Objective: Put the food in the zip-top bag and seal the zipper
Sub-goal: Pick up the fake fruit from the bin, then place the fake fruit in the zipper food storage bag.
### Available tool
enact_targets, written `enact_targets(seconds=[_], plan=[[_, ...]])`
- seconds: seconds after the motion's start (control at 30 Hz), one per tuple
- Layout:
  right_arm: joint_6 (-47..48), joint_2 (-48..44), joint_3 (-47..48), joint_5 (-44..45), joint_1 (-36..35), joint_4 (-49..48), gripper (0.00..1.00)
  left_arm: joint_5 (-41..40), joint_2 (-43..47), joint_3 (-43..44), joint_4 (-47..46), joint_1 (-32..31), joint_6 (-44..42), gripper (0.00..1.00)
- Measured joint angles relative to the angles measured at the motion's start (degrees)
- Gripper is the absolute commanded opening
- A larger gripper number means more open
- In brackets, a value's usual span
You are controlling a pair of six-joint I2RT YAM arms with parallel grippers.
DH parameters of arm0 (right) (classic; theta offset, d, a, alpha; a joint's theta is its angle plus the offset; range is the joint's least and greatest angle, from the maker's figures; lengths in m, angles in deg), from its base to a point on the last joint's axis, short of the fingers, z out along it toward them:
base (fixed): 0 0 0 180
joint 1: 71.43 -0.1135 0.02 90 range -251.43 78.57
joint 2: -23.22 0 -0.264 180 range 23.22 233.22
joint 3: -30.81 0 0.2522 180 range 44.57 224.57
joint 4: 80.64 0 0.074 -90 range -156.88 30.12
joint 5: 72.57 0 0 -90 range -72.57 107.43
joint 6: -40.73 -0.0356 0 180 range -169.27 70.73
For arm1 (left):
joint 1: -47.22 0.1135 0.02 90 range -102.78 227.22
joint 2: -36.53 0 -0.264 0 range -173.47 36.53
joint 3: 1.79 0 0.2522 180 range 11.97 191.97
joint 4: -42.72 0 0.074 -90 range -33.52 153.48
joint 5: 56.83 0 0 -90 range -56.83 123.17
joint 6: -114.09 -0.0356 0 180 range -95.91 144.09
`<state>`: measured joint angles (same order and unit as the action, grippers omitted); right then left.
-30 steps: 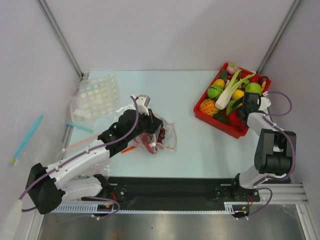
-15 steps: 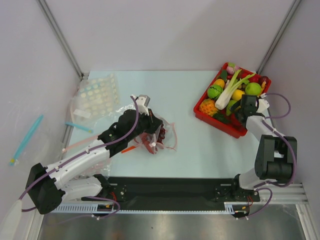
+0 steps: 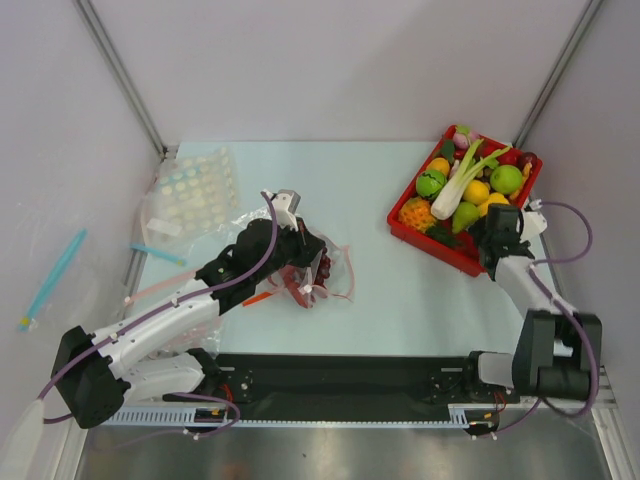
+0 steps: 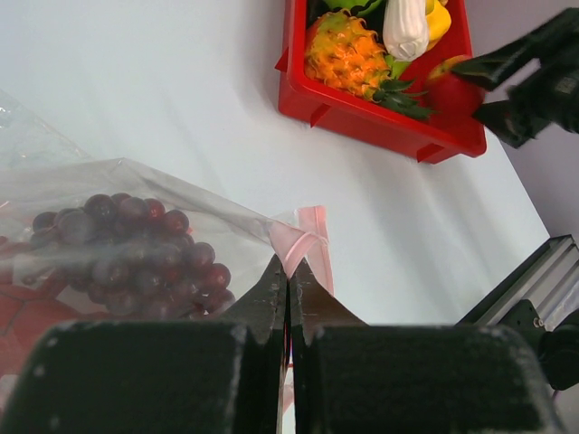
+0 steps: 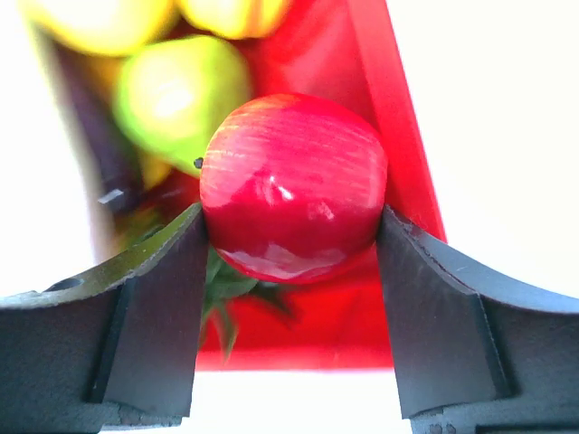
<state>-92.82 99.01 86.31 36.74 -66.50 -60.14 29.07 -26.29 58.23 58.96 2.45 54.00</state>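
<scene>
The clear zip-top bag [image 3: 318, 272] lies mid-table with a dark purple grape bunch [image 4: 127, 253] and a red crayfish [image 3: 294, 287] inside it. My left gripper [image 4: 289, 271] is shut on the bag's pale pink zipper strip [image 4: 306, 237] at the mouth edge; it shows from above too [image 3: 318, 262]. My right gripper [image 5: 289, 226] is shut on a red ball-like fruit [image 5: 291, 185] and holds it just above the near corner of the red tray [image 3: 450, 250]. From above, the right gripper [image 3: 493, 238] hides the fruit.
The red tray holds several other toy foods, among them a pineapple [image 3: 415, 212], a leek [image 3: 462, 180] and a green apple [image 3: 506, 177]. A clear bag printed with pastel dots [image 3: 195, 185] and a blue-strip bag [image 3: 158, 254] lie at the left. A blue pen [image 3: 50, 278] lies outside the table.
My right gripper has pulled back from the tray toward the near edge, with the red fruit between its fingers. The left arm and the bag have not moved.
</scene>
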Motion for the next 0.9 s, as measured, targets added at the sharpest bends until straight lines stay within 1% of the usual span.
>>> enact_targets(seconds=[0.07, 0.17, 0.27, 0.3, 0.37, 0.4, 0.47, 0.53, 0.67, 0.7, 0.83, 0.9], plan=[[-0.07, -7.82, -3.06, 0.61, -0.74, -0.31, 0.36, 0.04, 0.0, 0.0, 0.02, -0.02, -0.02, 0.0], [0.63, -19.32, -4.96, 1.22, -2.45, -1.62, 0.37, 0.07, 0.0, 0.0, 0.04, -0.07, 0.0, 0.01], [1.77, -26.56, -5.05, -0.68, -3.63, -3.43, 0.34, 0.09, 0.0, 0.04, 0.2, -0.11, -0.02, 0.0], [2.16, -27.78, -5.27, -1.88, -3.78, -4.09, 0.31, 0.09, 0.0, 0.07, 0.22, -0.11, -0.02, 0.0], [3.34, -30.64, -6.97, -6.84, -4.02, -6.73, 0.27, 0.07, 0.0, 0.09, 0.22, -0.11, -0.04, 0.0], [3.8, -31.76, -8.24, -9.84, -4.13, -8.04, 0.22, 0.07, 0.0, 0.15, 0.26, -0.11, -0.09, 0.0], [4.39, -33.03, -11.04, -16.55, -4.59, -11.3, 0.19, 0.07, 0.0, 0.35, 0.59, -0.11, -0.17, 0.0], [5.31, -32.65, -12.81, -22.45, -7.08, -13.53, 0.15, 0.09, 0.15, 0.48, 1.01, -0.11, -0.24, 0.0], [10.29, -29.75, -12.61, -30.6, -18.49, -17.57, 0.14, 0.02, 1.33, 0.48, 1.92, -0.17, -0.44, 0.0], [12.26, -29.22, -12.41, -32.22, -22.1, -18.47, 0.17, 0.02, 1.77, 0.48, 2.05, -0.22, -0.44, 0.0], [19.91, -27.85, -10.99, -35.98, -34.86, -21.94, 0.18, 0.02, 3.54, 0.48, 2.49, -0.31, -0.44, 0.0], [22.93, -27.23, -10.16, -38.07, -38.93, -23.1, 0.18, 0.09, 4.17, 0.48, 2.62, -0.37, -0.42, 0.0]])
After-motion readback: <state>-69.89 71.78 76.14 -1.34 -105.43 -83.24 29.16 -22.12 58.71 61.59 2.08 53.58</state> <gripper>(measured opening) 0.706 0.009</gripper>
